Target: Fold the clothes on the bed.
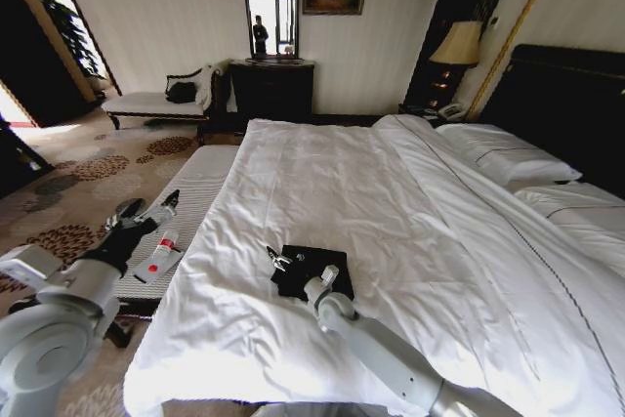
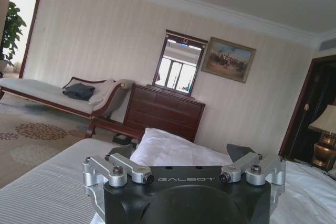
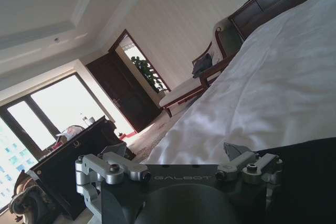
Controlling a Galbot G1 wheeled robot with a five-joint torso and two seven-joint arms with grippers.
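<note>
The clothes [image 1: 319, 263] lie as a small black folded bundle on the white duvet of the bed [image 1: 391, 183], near its foot. My right gripper [image 1: 276, 260] is open at the bundle's left edge, low over the fabric. In the right wrist view the black cloth [image 3: 310, 182] shows just beside one side of the right gripper [image 3: 176, 153]. Whether the fingers touch the cloth I cannot tell. My left gripper [image 1: 148, 206] is open and holds nothing, off the bed and above the bench; in its own wrist view the left gripper [image 2: 182, 153] points toward the far wall.
A long white-cushioned bench [image 1: 200, 183] runs along the bed's left side, with a small white-and-red bottle and packet on it below the left gripper. A chaise [image 1: 156, 102] and dark dresser [image 1: 271, 90] stand at the far wall. Pillows [image 1: 503, 158] and dark headboard [image 1: 576, 104] are at right.
</note>
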